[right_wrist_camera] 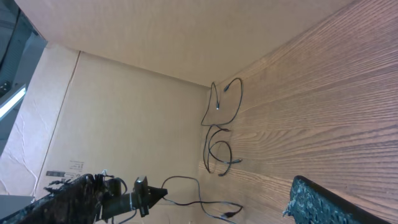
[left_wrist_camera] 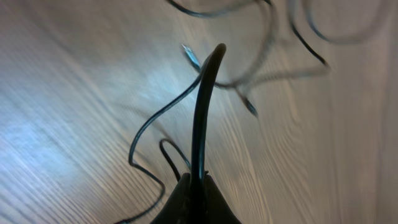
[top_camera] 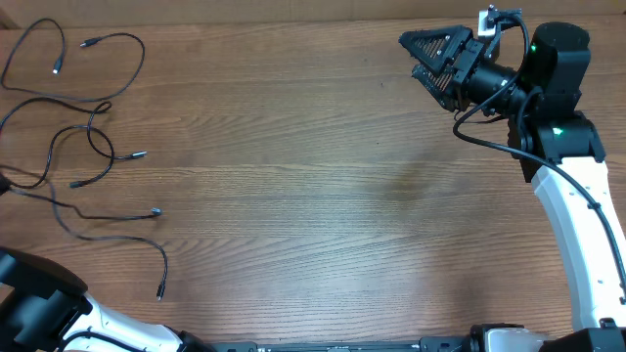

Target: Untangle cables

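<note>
Cables (top_camera: pixel 88 147) lie as loose, overlapping strands at left end of bench (top_camera: pixel 323 215). Left claw (left_wrist_camera: pixel 198 183) clenched on one strand (left_wrist_camera: pixel 200 106), probably to lift it clear of crossings. Right claw (top_camera: pixel 423 57) spread wide, empty, raised far right, well apart from cables.

Wood-grain table (top_camera: pixel 323 196), thin black cables (top_camera: pixel 152 212) sprawled at its left end.
</note>
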Motion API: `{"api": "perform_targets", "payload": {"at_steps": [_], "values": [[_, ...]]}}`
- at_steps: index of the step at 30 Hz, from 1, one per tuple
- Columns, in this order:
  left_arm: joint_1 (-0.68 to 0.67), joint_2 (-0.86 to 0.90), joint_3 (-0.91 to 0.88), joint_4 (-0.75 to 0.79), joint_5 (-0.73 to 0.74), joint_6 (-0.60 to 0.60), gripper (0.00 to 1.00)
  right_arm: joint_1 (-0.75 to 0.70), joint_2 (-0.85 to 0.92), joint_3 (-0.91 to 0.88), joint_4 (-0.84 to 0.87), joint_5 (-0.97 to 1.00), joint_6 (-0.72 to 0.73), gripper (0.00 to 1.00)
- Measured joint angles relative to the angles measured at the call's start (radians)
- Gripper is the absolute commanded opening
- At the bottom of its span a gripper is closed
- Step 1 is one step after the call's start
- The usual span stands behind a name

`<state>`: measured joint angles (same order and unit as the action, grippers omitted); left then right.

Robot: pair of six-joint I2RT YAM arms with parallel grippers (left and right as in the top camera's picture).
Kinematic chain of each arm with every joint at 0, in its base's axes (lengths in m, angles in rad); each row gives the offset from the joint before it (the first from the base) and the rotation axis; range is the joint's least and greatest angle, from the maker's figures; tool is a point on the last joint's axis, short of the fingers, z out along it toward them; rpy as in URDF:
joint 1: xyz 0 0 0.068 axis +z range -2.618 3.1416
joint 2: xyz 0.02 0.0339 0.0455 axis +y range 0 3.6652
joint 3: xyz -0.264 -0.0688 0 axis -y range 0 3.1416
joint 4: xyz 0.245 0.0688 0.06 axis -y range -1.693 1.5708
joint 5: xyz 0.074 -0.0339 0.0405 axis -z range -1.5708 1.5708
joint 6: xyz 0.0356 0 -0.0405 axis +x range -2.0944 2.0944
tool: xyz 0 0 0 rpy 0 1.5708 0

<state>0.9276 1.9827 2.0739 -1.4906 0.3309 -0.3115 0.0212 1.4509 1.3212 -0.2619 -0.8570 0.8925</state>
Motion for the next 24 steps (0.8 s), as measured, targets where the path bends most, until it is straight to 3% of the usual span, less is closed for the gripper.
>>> {"api": "perform_targets", "payload": {"at_steps": [11,12,13,14,16,19,24], "values": [[0.006,0.000,-0.194,0.208,-0.231,-0.189,0.06,0.000,0.000,0.000,-0.007,0.000,-0.003,0.96],[0.008,0.000,-0.211,0.220,-0.252,-0.210,0.12,0.000,0.000,0.000,-0.011,0.000,-0.002,0.96],[0.011,0.000,-0.226,0.235,-0.272,-0.229,0.27,0.000,0.000,0.000,-0.016,0.000,-0.003,0.96],[0.016,0.000,-0.238,0.249,-0.291,-0.246,0.35,0.000,0.000,0.000,-0.021,0.000,-0.003,0.96],[0.027,0.000,-0.258,0.278,-0.326,-0.274,0.36,0.000,0.000,0.000,-0.027,0.000,-0.005,0.96],[0.052,0.000,-0.264,0.312,-0.352,-0.295,0.58,0.000,0.000,0.000,-0.032,0.000,-0.016,0.96],[0.084,0.000,-0.264,0.313,-0.298,-0.297,0.64,0.000,0.000,0.000,-0.039,0.000,-0.032,0.96]]}}
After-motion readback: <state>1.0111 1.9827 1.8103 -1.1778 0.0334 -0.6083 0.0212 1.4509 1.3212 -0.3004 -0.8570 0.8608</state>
